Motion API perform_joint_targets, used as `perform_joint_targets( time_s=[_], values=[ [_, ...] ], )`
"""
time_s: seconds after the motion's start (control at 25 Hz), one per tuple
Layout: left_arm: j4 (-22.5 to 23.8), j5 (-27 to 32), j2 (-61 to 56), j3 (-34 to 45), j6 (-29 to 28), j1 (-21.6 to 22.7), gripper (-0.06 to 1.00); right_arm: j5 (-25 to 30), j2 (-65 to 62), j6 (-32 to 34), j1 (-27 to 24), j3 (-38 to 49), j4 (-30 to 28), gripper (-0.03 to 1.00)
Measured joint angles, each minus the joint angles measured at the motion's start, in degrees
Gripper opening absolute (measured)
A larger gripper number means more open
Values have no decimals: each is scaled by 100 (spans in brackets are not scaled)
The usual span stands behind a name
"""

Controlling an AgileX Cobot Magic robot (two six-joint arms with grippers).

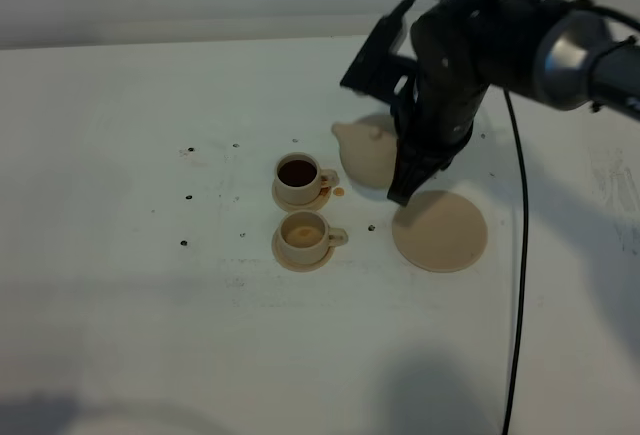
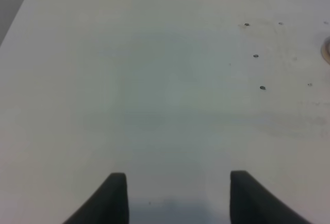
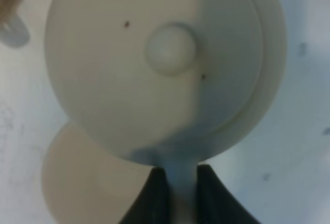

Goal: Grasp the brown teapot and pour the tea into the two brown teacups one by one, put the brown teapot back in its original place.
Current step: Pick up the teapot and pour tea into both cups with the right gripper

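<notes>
**Overhead and wrist views.** Your right hand point(image 3: 181, 195) is pinched on the brown teapot point(image 1: 365, 155) by its handle. The pot is held just beside the far teacup point(image 1: 298, 177), spout toward the cups, with the large saucer point(image 1: 440, 230) bare nearby. The far teacup holds dark tea. The near teacup point(image 1: 303, 236) looks pale inside. Your left hand point(image 2: 178, 198) is spread over the bench point(image 2: 154, 80).
</notes>
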Motion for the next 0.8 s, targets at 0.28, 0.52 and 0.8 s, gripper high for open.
perform_joint_targets(
  time_s=[0.28, 0.52, 0.8],
  values=[
    [0, 0, 0, 0, 0, 0, 45, 499, -368, 443, 609, 0, -911, 12],
    [0, 0, 0, 0, 0, 0, 45, 662, -368, 770, 1083, 0, -1406, 12],
    [0, 0, 0, 0, 0, 0, 45, 776, -375, 797, 1187, 284, -1741, 12]
  ],
)
